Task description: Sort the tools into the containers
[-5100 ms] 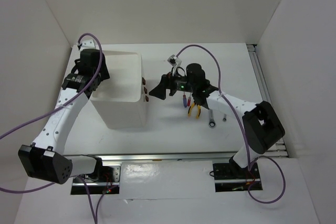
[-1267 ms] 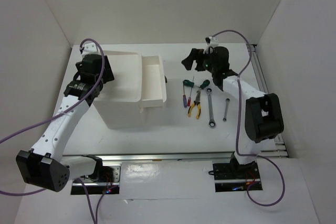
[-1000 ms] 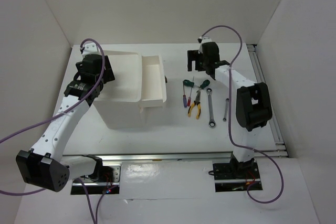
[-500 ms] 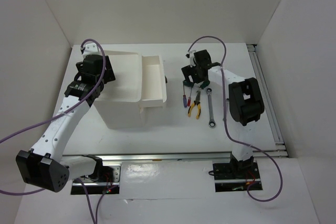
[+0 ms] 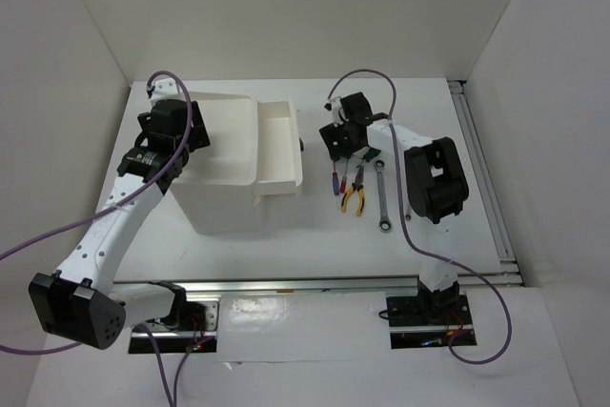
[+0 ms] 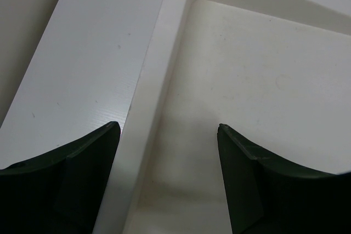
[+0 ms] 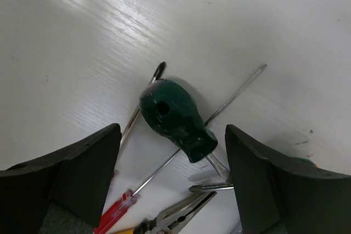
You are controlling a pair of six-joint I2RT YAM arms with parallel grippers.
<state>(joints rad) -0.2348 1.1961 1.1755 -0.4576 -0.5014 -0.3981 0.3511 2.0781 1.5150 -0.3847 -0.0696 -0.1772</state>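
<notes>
The white box (image 5: 227, 199) stands at the left, with its deep top bin (image 5: 224, 140) and one shallow drawer (image 5: 278, 145) slid out to the right. My left gripper (image 5: 174, 132) is open at the bin's left side, its fingers either side of the rim (image 6: 151, 97). The tools lie in a cluster right of the drawer: yellow-and-black pliers (image 5: 355, 197), a silver wrench (image 5: 382, 202) and thin screwdrivers (image 5: 335, 182). My right gripper (image 5: 345, 138) hangs low over them, open. Between its fingers lies a stubby green screwdriver (image 7: 175, 119), untouched. A red handle (image 7: 115, 212) and the plier tips (image 7: 175, 218) lie nearer the camera.
White walls close in the table on the left, back and right. A metal rail (image 5: 481, 178) runs along the right edge. My right arm's dark elbow link (image 5: 434, 178) hangs over the table right of the wrench. The drawer's dark handle (image 5: 301, 145) faces the tools.
The drawer has been slid out. My right gripper swung from the back of the table left and down onto the tools, its jaws narrowing slightly. The left arm stayed put.
</notes>
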